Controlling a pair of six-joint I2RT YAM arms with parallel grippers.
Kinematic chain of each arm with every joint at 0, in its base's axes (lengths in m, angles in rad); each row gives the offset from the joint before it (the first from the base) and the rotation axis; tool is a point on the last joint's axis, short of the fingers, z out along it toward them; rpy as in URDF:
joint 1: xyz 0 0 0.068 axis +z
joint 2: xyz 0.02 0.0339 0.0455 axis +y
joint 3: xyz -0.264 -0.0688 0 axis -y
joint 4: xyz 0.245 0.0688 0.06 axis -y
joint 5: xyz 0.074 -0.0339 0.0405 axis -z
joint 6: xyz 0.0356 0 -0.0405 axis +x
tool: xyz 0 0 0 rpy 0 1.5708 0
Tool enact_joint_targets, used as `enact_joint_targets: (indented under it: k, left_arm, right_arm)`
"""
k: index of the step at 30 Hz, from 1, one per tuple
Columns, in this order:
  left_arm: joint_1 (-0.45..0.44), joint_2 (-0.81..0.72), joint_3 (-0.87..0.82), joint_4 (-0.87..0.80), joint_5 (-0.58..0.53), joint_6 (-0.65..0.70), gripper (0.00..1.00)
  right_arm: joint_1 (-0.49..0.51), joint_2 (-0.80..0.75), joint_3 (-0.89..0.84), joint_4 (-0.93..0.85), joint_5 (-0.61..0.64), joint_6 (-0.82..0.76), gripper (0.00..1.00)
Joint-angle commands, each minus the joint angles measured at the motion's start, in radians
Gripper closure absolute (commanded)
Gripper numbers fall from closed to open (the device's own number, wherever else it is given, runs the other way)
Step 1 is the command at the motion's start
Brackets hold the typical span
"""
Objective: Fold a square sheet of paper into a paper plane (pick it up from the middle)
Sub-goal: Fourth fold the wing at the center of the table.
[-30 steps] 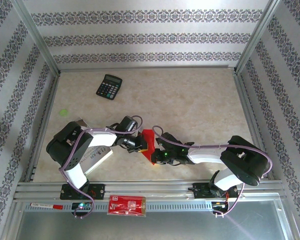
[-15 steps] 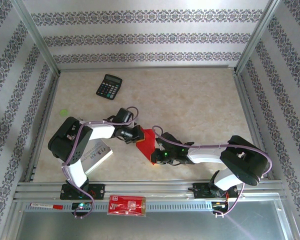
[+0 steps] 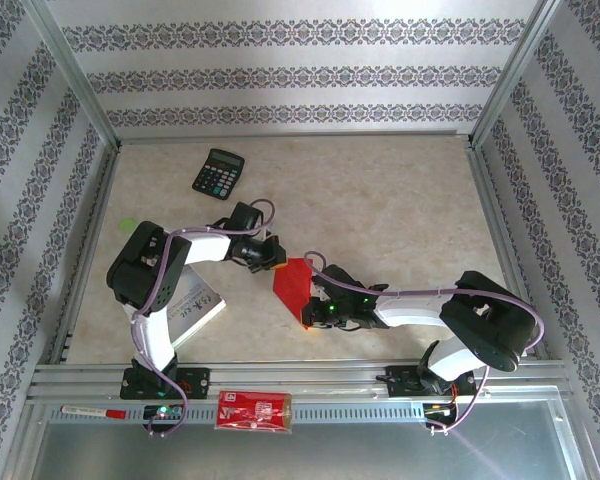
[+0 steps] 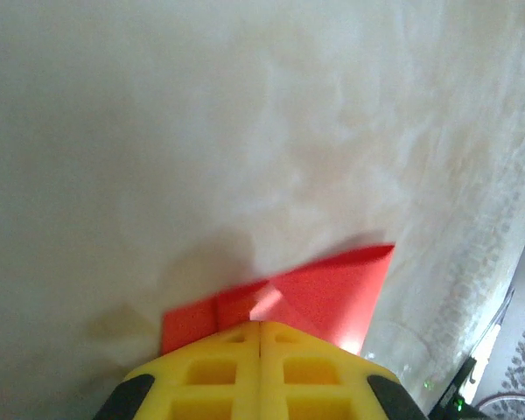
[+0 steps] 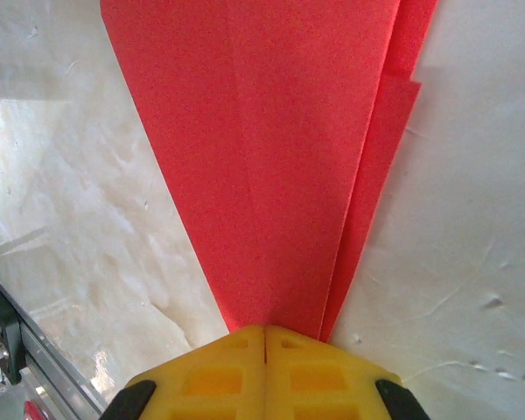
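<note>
Just below centre in the top view, on the pale marbled table [image 3: 400, 200], sits the half-made paper plane [image 3: 290, 285], a tapered wedge of plain bright red paper. The right gripper [image 5: 264, 331] is clamped on its narrow tip, and the left gripper [image 4: 260, 325] is pinched closed on its wide end. This looks like a late creasing step. Next, the wings probably need folding down along the centre ridge while one end is pinned.

- I can read no text anywhere.
- Black plastic calculator [image 3: 218, 173], far left of the worktop: keys too small.
- White printed booklet [image 3: 198, 306], near left edge: dark print, illegible.
- Red rectangular packet [image 3: 254, 411] on the near rail: white marks, illegible.
</note>
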Motion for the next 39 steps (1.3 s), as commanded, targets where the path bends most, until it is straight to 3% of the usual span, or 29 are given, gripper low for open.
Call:
enact_joint_targets:
  k: [1,8,15,24,29,34,39]
  left_arm:
    - [0.037,0.036,0.039,-0.002,-0.059,0.036,0.97]
    - [0.069,0.092,0.087,-0.007,-0.06,0.049,0.96]
    - [0.119,0.025,0.086,0.023,-0.055,0.024,0.88]
    - [0.085,-0.211,-0.092,0.09,-0.011,-0.052,0.72]
    - [0.018,-0.344,-0.207,0.068,-0.005,-0.052,0.68]
    - [-0.098,-0.308,-0.217,0.123,0.04,-0.087,0.74]
    - [-0.135,-0.211,-0.174,0.169,0.05,-0.096,0.87]
  right_arm:
    - [-0.001,0.05,-0.071,-0.234,0.042,-0.02,1.0]
    - [-0.004,0.038,-0.08,-0.24,0.044,-0.02,1.0]
    - [-0.013,0.017,-0.081,-0.257,0.041,-0.043,1.0]
    - [-0.087,-0.149,-0.01,-0.29,-0.035,-0.2,1.0]
    - [-0.182,-0.302,0.003,-0.272,-0.065,-0.227,0.88]
    - [-0.207,-0.256,0.047,-0.218,-0.076,-0.237,0.87]
    - [-0.16,-0.116,0.095,-0.139,-0.098,-0.219,0.89]
